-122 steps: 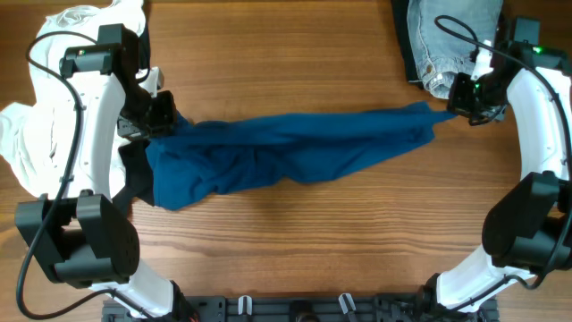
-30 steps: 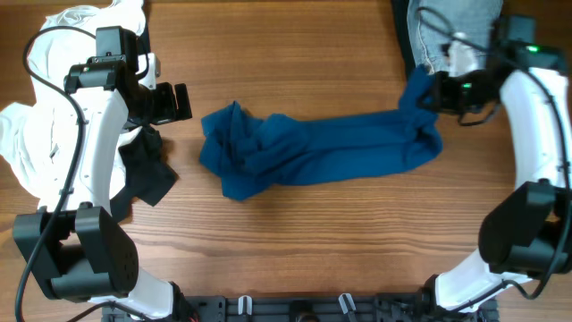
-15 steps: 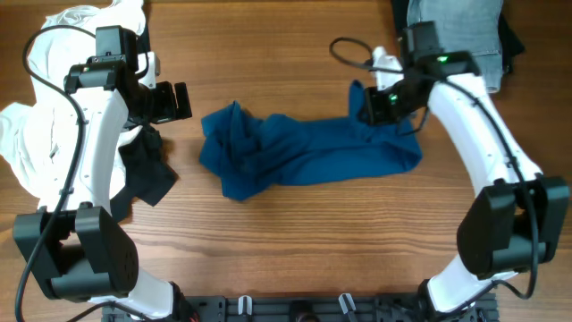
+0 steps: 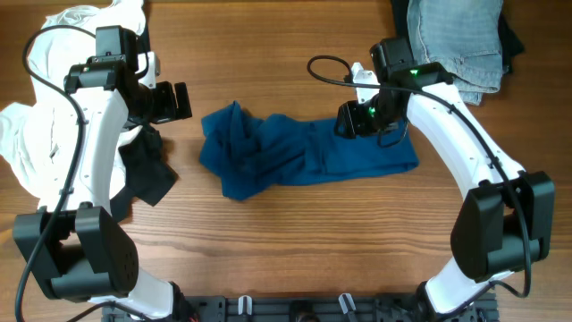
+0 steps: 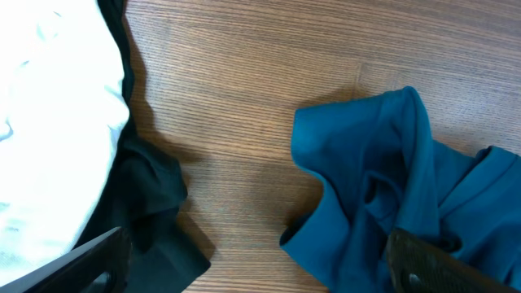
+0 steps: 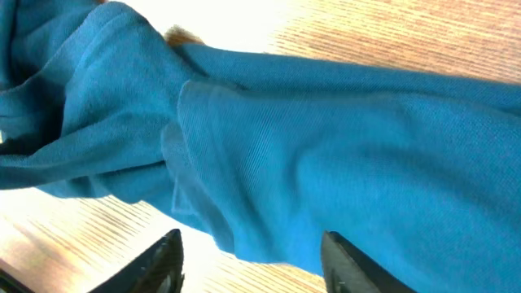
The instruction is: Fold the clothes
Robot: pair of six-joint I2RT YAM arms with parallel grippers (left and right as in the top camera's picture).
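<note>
The dark-blue shirt point(image 4: 304, 154) lies crumpled in a band across the middle of the table point(image 4: 268, 54), its bunched end toward nine o'clock. The right gripper point(image 4: 351, 119) hangs over the shirt's upper edge near one o'clock, jaws parted, clamping nothing. The left gripper point(image 4: 172, 102), at ten o'clock from the shirt, gapes wide and empty beside the white garment point(image 4: 27, 143) and the black garment point(image 4: 147, 174).

Wooden table point(image 4: 295, 54), brown, grain running side to side.
</note>
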